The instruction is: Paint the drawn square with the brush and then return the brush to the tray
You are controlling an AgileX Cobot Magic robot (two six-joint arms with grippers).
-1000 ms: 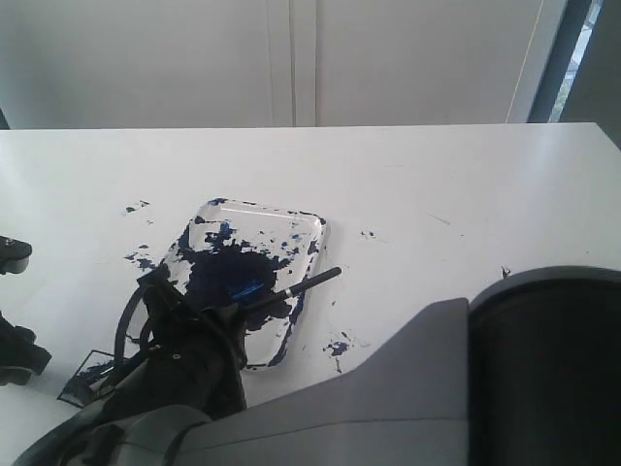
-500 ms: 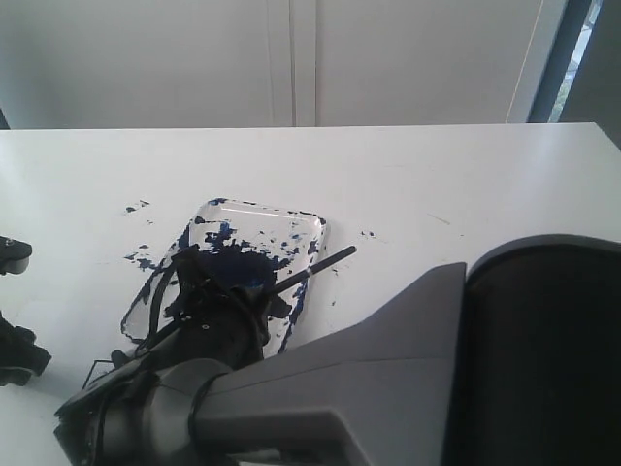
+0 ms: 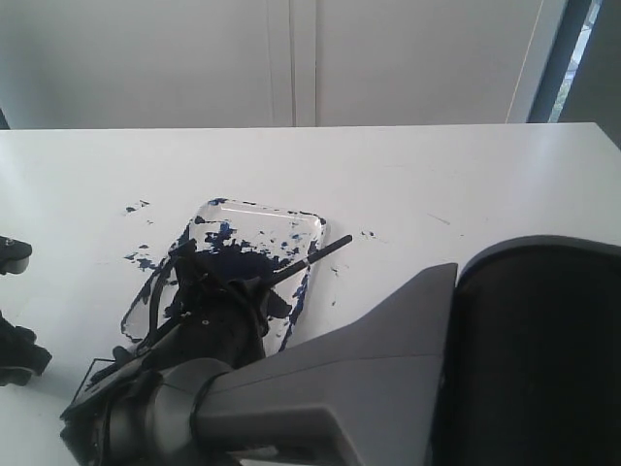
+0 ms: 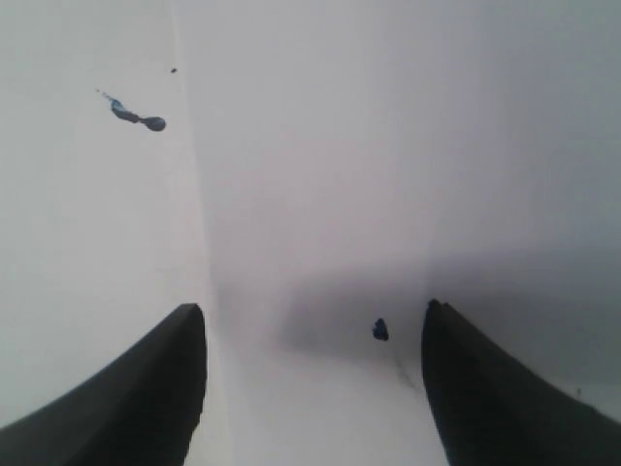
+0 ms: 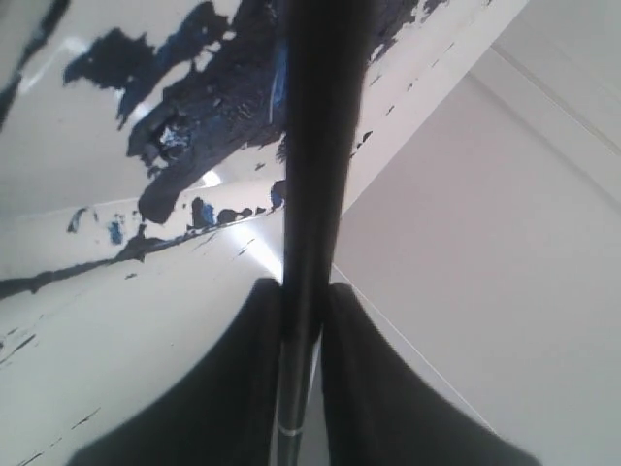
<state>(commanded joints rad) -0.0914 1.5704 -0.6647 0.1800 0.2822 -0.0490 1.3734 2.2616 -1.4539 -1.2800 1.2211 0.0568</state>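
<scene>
The clear tray point(image 3: 291, 217), smeared with a dark blue-black blot, lies left of the table's middle. My right gripper point(image 3: 254, 291) hovers over the blot, shut on the brush point(image 3: 315, 258), whose black handle sticks out past the tray's right rim. In the right wrist view the brush point(image 5: 312, 175) runs between the closed fingers point(image 5: 243, 388) of that gripper point(image 5: 303, 301), above the tray point(image 5: 68, 165). Only a corner of the drawn square point(image 3: 97, 369) shows; the arm hides the rest. My left gripper point(image 4: 312, 316) is open over bare table, holding nothing.
Dark paint splatters point(image 3: 138, 258) mark the table left of the tray, and smaller flecks point(image 3: 369, 234) lie to its right. The right arm's grey bulk point(image 3: 466, 369) fills the lower right. Black parts of the left arm point(image 3: 14, 254) sit at the left edge.
My right gripper has carried the brush a little farther from the drawn square, still over the tray's blot. The handle end then rose slightly. The left arm has not moved.
</scene>
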